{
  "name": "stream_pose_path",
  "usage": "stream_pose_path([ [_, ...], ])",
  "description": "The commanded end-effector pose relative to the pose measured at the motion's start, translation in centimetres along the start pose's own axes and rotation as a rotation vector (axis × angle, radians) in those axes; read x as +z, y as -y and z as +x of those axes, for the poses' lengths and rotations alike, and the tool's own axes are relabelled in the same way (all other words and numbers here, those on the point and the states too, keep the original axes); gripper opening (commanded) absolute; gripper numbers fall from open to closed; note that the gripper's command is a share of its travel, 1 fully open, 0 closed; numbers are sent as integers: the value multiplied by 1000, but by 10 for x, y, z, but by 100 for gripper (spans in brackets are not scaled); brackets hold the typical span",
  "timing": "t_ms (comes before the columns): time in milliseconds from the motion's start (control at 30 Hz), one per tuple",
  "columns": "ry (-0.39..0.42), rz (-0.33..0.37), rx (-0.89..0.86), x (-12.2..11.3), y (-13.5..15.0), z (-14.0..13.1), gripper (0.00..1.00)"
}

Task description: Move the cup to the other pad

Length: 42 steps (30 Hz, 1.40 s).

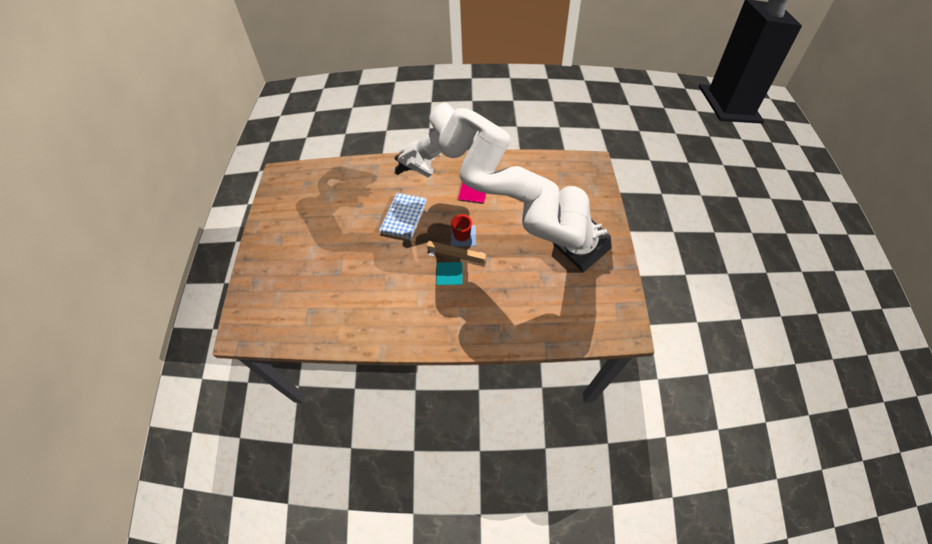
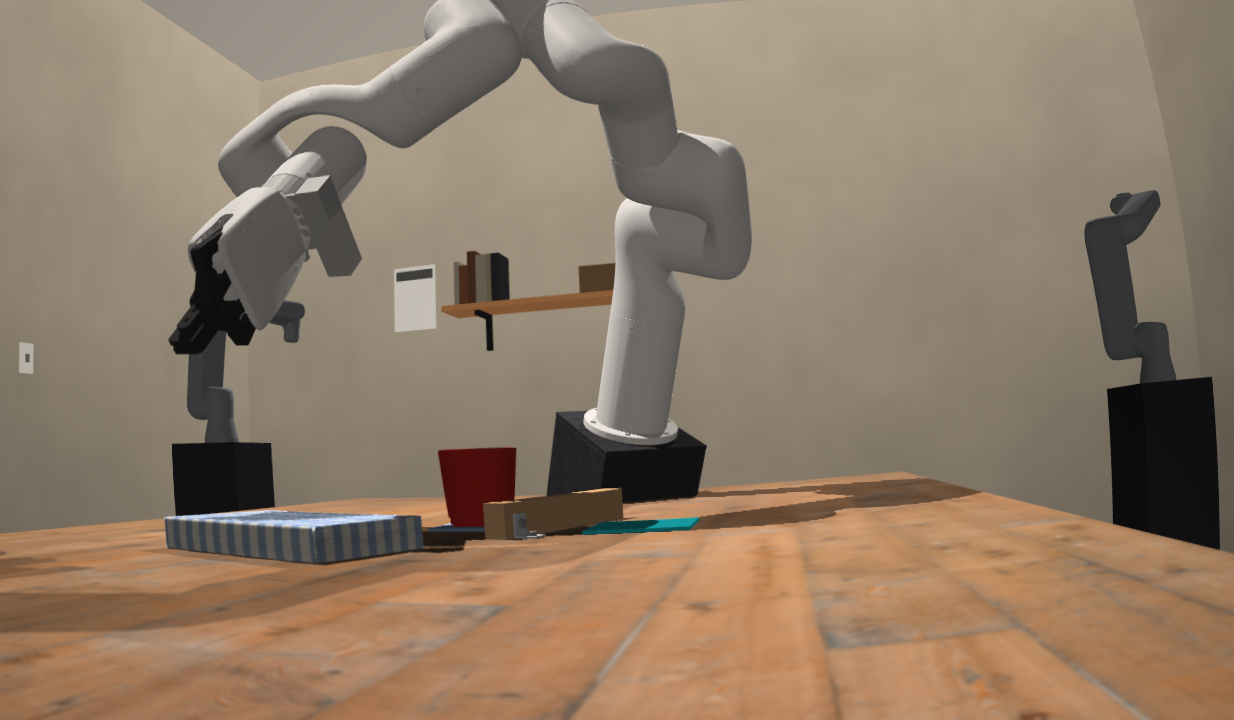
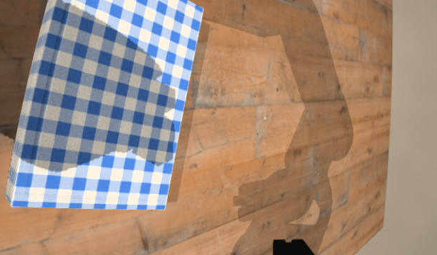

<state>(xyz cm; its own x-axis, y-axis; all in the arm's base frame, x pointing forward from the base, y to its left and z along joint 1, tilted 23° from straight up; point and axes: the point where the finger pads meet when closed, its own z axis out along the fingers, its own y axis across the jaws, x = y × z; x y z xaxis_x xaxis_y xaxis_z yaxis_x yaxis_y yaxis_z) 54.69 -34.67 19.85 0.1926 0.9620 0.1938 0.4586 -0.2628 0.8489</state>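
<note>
A red cup (image 1: 461, 227) stands upright on a pale blue pad (image 1: 470, 234) near the table's middle; it also shows in the exterior view (image 2: 477, 484). A wooden rail (image 1: 456, 253) lies just in front of it, also visible in the low view (image 2: 553, 512). A teal pad (image 1: 449, 273) lies on the other side of the rail (image 2: 641, 525). My gripper (image 1: 399, 162) (image 2: 198, 325) is shut and empty, high above the table's far edge, well away from the cup. The marbles are hidden inside the cup.
A blue checked box (image 1: 402, 214) lies left of the cup, under my wrist camera (image 3: 101, 103) and in the low view (image 2: 292, 533). A magenta pad (image 1: 471, 194) lies behind the cup, partly under my arm. My base (image 1: 582, 251) stands at the right.
</note>
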Motion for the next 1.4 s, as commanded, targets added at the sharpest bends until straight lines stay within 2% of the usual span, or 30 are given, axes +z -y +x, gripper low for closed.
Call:
stream_pose_path([
  [0,24,145,34,-29,33,28,0],
  [33,24,145,34,-29,33,28,0],
  [67,19,199,50,-37,47,39,0],
  [133,19,199,50,-37,47,39,0],
  [167,17,251,64,-47,61,49,0],
  [233,17,251,64,-47,61,49,0],
  [267,13,302,78,-55,74,60,0],
  [300,13,302,78,-55,74,60,0],
  [333,10,350,91,-63,87,70,0],
  [400,10,350,91,-63,87,70,0],
  [433,9,395,104,-72,99,78,0],
  [467,9,395,104,-72,99,78,0],
  [500,3,443,117,-79,111,88,0],
  [567,3,443,117,-79,111,88,0],
  [600,1,487,129,-87,123,97,0],
  [700,1,487,129,-87,123,97,0],
  [800,-6,605,162,-107,154,121,0],
  [833,-6,605,162,-107,154,121,0],
  [900,-9,669,180,-118,170,133,0],
  [933,-9,669,180,-118,170,133,0],
  [1033,-14,736,199,-129,188,147,0],
  [1133,-14,766,206,-135,195,153,0],
  [1367,-14,770,207,-136,196,154,0],
])
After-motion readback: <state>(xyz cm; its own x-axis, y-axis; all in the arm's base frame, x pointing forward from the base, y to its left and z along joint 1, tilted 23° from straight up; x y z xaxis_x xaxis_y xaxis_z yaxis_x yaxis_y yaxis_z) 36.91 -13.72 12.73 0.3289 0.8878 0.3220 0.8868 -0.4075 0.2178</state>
